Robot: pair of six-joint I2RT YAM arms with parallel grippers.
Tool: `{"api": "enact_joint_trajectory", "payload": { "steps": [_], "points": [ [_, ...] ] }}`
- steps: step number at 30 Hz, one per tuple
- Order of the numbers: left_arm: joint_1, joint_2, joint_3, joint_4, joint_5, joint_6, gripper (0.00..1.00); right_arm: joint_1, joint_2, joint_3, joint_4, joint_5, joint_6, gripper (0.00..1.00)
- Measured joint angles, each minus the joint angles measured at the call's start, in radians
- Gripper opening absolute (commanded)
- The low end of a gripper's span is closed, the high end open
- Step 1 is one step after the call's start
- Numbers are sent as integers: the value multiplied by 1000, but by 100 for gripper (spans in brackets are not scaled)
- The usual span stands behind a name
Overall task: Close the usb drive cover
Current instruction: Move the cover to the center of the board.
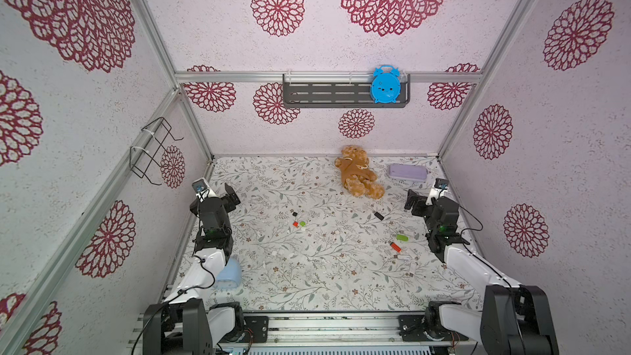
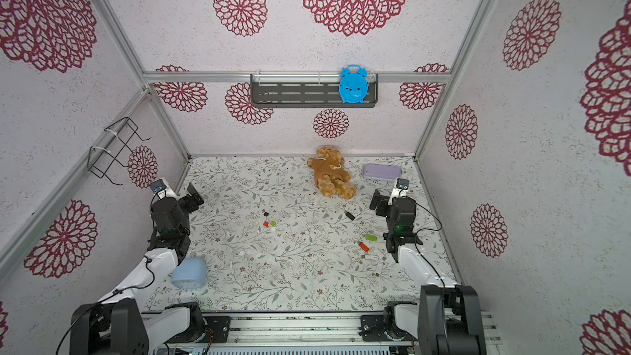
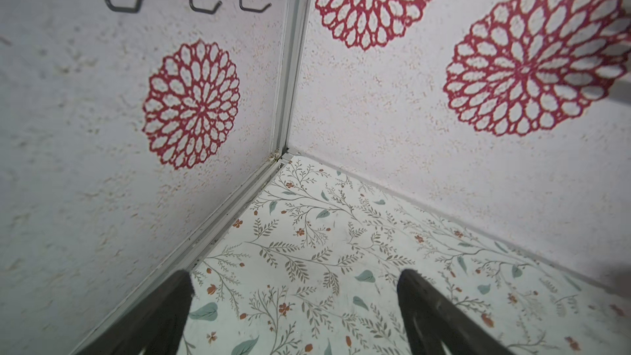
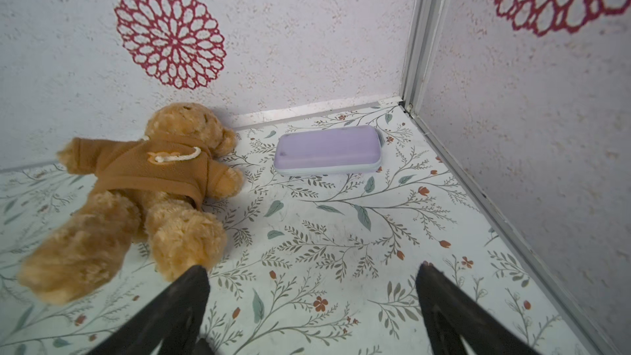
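Down at the bottom edge sits the mounting rail [image 1: 334,326], with both arm bases cut off by the frame. Now the drives: in both top views a green usb drive [image 1: 402,237] and a red usb drive [image 1: 396,246] lie right of centre on the floral table [image 1: 324,285]. A black usb drive [image 1: 378,215] sits just above them, and the whitish bits below are too small to identify. Left of centre, well apart, what look like a green cap [image 1: 302,223], red cap [image 1: 295,224] and black cap [image 1: 295,214] cluster together. Neither wrist view catches any of these, save part of the black usb drive in the right one.

Right gripper [image 4: 312,266]: jaws spread wide, nothing between them, pointing at a teddy bear [image 4: 136,192] and a purple case [image 4: 327,151]. Left gripper [image 3: 297,273]: equally wide, empty, facing the wall corner. A pale blue object [image 2: 189,276] hides partly behind the left arm.
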Motion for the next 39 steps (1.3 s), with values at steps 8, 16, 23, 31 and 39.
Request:
{"api": "enact_joint_trajectory", "payload": {
  "steps": [8, 16, 23, 31, 39],
  "points": [
    [11, -33, 113, -283, 182, -156, 97, 0, -113, 66, -303, -230, 58, 95],
    [-6, 2, 154, -411, 467, -206, 97, 42, -32, 254, -581, -423, -11, 80],
    [-132, 39, 154, -456, 551, -224, 97, 241, 51, 366, -754, -385, -110, 72],
    [-163, 40, 130, -474, 563, -248, 97, 435, 193, 486, -881, -312, -236, 69],
    [-163, 49, 102, -476, 550, -256, 97, 567, 404, 660, -924, -255, -275, 64]
  ]
}}
